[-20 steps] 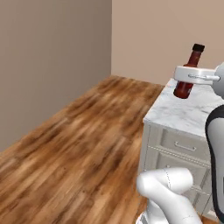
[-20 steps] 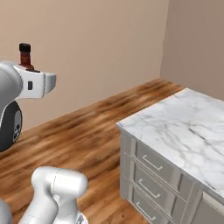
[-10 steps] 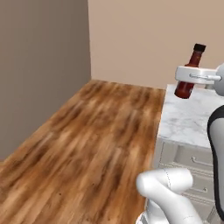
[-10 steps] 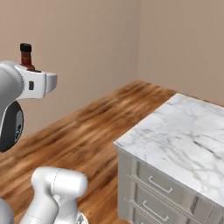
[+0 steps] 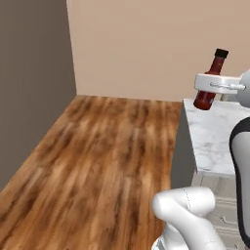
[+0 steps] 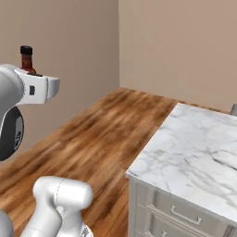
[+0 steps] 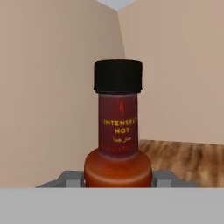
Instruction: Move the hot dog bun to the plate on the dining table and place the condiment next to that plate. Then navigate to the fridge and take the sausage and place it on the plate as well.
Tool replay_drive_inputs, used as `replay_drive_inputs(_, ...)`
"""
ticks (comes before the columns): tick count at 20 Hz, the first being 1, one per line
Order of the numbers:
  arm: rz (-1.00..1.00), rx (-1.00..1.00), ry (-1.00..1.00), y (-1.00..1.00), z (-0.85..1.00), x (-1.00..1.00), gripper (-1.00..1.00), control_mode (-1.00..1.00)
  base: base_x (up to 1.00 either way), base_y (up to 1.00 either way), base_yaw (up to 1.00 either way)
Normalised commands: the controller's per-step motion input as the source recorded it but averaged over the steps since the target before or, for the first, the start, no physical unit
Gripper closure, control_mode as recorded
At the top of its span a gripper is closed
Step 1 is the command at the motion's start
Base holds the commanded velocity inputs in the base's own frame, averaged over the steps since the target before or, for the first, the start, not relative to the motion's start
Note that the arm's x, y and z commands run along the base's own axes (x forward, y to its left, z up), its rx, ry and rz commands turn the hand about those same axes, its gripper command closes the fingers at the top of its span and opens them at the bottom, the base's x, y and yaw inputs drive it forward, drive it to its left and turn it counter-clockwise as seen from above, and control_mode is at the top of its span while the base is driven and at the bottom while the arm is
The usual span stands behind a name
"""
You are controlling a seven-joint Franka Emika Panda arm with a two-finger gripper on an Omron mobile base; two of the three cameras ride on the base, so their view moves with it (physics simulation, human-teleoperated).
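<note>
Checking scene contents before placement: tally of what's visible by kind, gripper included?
Sauce bottle: 1, the condiment, dark red with a black cap, held in the gripper
Marble-topped table: 1, the dining table
Gripper: 1
Total: 3

My hand (image 6: 39,87) sits raised at the upper left, its white housing pointing toward the far wall. The bottle (image 6: 27,58) rises from behind it, black cap on top and dark-red neck showing, the body hidden by my hand. Well below and off to the right lies the marble table (image 6: 194,159), with drawer fronts under its near edge. Wooden floor (image 6: 102,139) spreads beneath my hand.
</note>
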Motion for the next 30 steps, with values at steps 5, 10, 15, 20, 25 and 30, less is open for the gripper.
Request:
replay_drive_inputs(5, 0.00, 0.00, 0.00, 0.00, 0.00, 0.00, 1.00, 1.00, 0.62, 0.37, -0.33)
replay_drive_inputs(10, 0.00, 0.00, 0.00, 0.00, 0.00, 0.00, 1.00, 1.00, 0.61, 0.40, -0.33)
replay_drive_inputs(15, 0.00, 0.00, 0.00, 0.00, 0.00, 0.00, 1.00, 1.00, 0.58, 0.49, -0.34)
replay_drive_inputs(20, 0.00, 0.00, 0.00, 0.00, 0.00, 0.00, 1.00, 1.00, 0.78, 0.78, -0.42)
replay_drive_inputs(25, 0.00, 0.00, 0.00, 0.00, 0.00, 0.00, 1.00, 1.00, 0.88, 0.91, -0.49)
replay_drive_inputs(30, 0.00, 0.00, 0.00, 0.00, 0.00, 0.00, 1.00, 1.00, 0.97, 0.73, -0.52)
